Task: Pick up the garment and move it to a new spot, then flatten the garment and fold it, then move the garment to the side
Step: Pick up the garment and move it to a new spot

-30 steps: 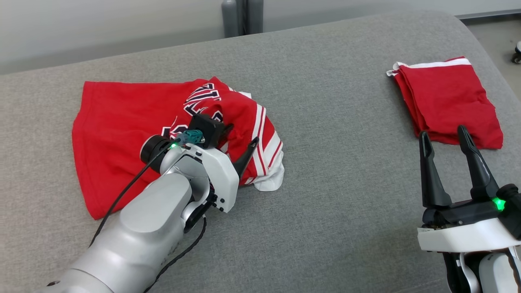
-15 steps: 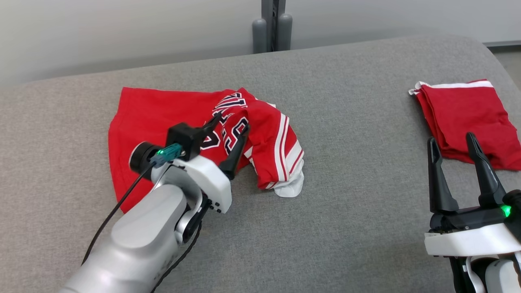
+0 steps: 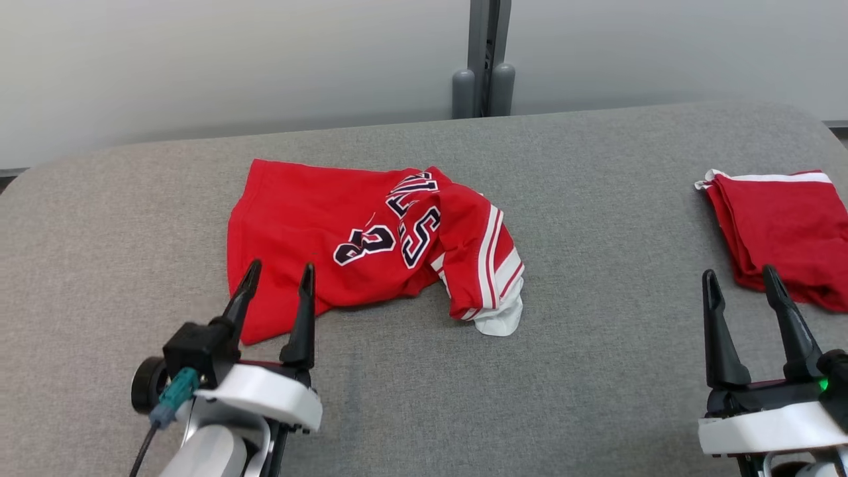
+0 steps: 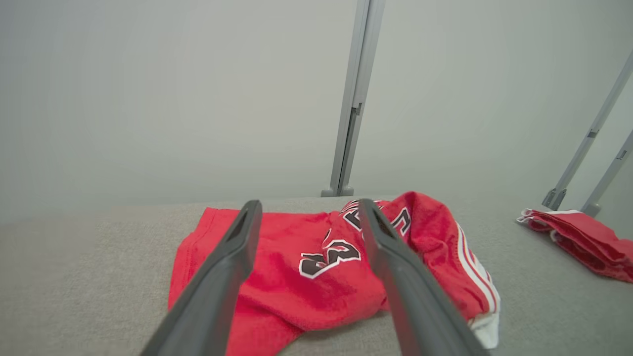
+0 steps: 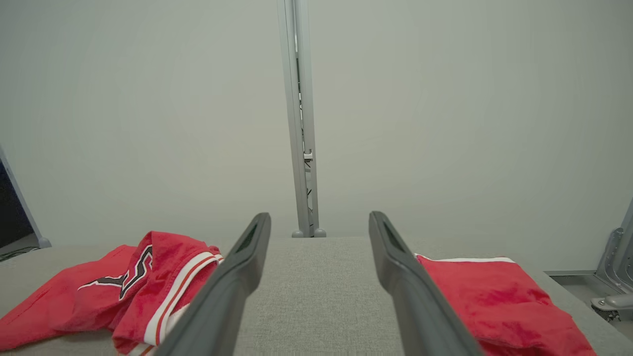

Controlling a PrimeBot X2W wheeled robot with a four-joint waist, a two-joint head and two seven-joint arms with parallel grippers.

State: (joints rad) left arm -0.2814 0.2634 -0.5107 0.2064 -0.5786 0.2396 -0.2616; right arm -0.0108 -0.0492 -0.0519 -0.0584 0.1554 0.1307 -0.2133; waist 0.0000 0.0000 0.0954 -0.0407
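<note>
Though partly bunched, the red jersey (image 3: 298, 218) lies on grey upholstery (image 3: 596, 331).

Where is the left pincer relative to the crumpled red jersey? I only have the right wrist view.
Observer: The left pincer is open and empty, with its tips over the near left part of the crumpled jersey. I cannot tell whether they touch the cloth.
Operator: How much of the jersey lies flat?
Observer: Its left part is spread fairly flat, with the number print facing up. The striped side on the right is bunched and folded over.
</note>
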